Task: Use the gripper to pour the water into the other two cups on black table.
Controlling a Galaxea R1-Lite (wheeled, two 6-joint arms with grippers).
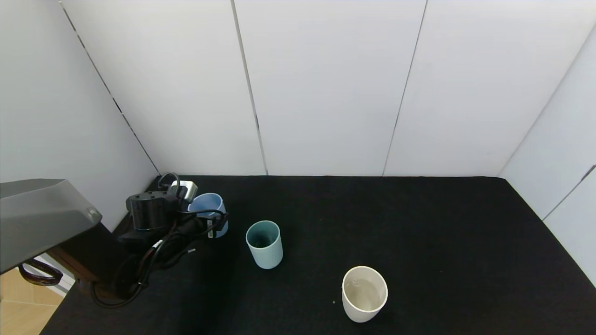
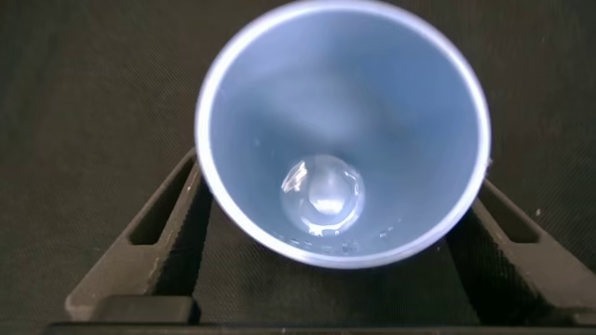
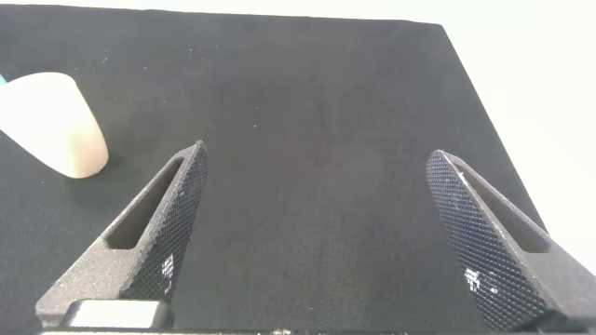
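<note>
My left gripper [image 1: 210, 227] is at the back left of the black table [image 1: 419, 232], around a light blue tumbler [image 1: 208, 209] that stands upright. In the left wrist view its fingers [image 2: 168, 214] stand wide on either side of the tumbler [image 2: 340, 102], and only a small pool of water [image 2: 323, 193] lies in the bottom. The teal-green cup [image 1: 264, 244] stands just right of it. The cream-white cup [image 1: 364, 293] stands nearer the front and holds water [image 1: 363, 294]. My right gripper [image 3: 317, 158] is open and empty above the table, with the cream-white cup [image 3: 51, 123] off to one side.
White wall panels close the table at the back and both sides. A grey housing [image 1: 42, 214] and looped black cables [image 1: 139, 270] sit at the table's left edge as part of the left arm.
</note>
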